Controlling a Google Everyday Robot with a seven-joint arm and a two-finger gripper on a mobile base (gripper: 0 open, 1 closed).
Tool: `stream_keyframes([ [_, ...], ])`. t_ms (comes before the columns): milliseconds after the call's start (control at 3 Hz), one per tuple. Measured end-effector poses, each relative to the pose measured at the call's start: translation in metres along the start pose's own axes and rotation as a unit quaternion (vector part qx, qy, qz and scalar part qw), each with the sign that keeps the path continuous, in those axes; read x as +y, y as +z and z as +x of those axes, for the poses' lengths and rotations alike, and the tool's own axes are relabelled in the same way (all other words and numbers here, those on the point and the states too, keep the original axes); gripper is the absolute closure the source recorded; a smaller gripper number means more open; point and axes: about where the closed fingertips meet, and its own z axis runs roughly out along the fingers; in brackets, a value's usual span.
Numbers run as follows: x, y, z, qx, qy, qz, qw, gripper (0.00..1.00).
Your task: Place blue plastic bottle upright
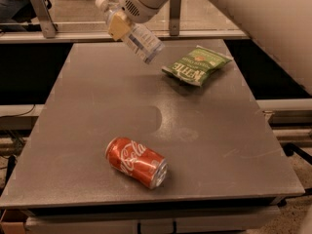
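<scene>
Lying on its side near the front edge of the worktop (87, 111) is a red can (136, 162). A green chip bag (195, 65) sits toward the far right corner. Neither touches the bottle (144, 43), held in the air above the far edge, the pincer (119, 26) pinching its middle. It is clear and ribbed, with a white cap and pale label. Its long axis slants: cap up toward the far left corner, base down toward the bag.

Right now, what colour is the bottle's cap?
The cap is white, camera view; the gripper holds the bottle tilted over the far side of the table.
</scene>
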Motion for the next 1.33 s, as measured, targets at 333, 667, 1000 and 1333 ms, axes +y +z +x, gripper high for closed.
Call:
stream_keyframes([
  [333, -0.009, -0.019, 0.027, -0.057, 0.002, -0.017, 0.9982, 1.00],
  [667, -0.018, -0.036, 0.058, -0.118, 0.012, -0.034, 0.9924, 1.00],
  [1000, -0.024, -0.051, 0.088, -0.175, 0.021, -0.044, 0.9834, 1.00],
  [1333, -0.020, -0.071, 0.106, -0.231, 0.034, -0.052, 0.9711, 1.00],
])
